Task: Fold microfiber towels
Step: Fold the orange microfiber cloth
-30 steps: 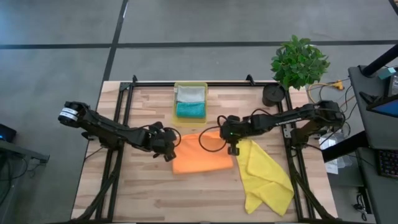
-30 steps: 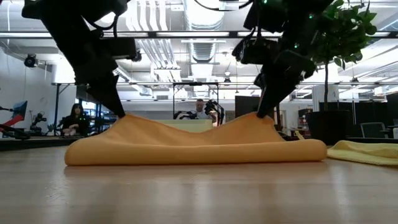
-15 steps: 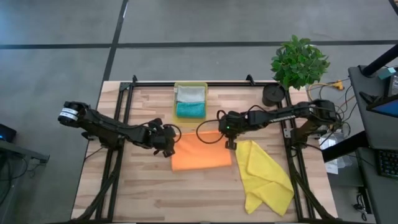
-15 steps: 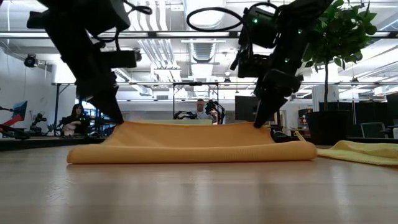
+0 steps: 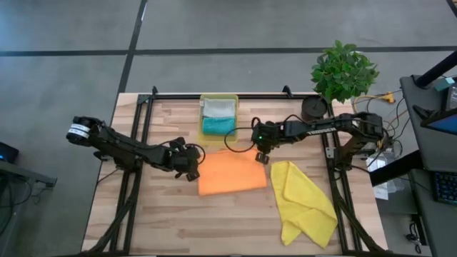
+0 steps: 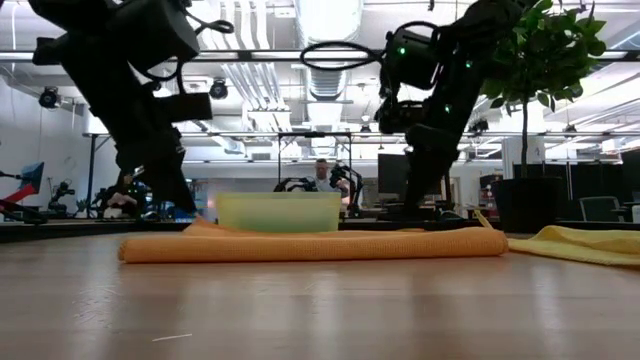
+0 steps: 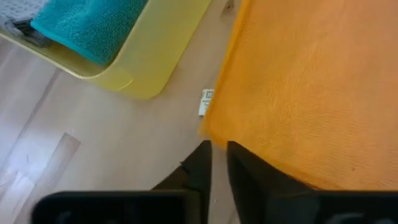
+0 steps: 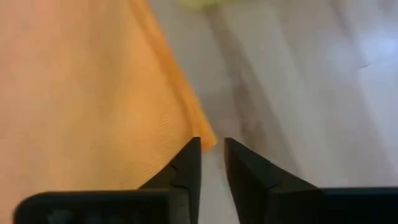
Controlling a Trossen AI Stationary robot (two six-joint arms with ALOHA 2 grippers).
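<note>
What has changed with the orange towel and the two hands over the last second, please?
Both hands carried the orange towel's lifted edge toward the tray, laid it flat and let go. The left hand now sits at the towel's left far corner and the right hand at its right far corner, fingers slightly apart. The yellow towel, the tray and its folded towels stayed put.

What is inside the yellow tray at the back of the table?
The yellow tray holds a folded grey towel and a folded teal towel. Anything beneath them is hidden.

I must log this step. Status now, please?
Left pincer and right pincer slightly open at orange towel corners. Towel flat, folded. Yellow towel waits. Nothing blocking.
</note>
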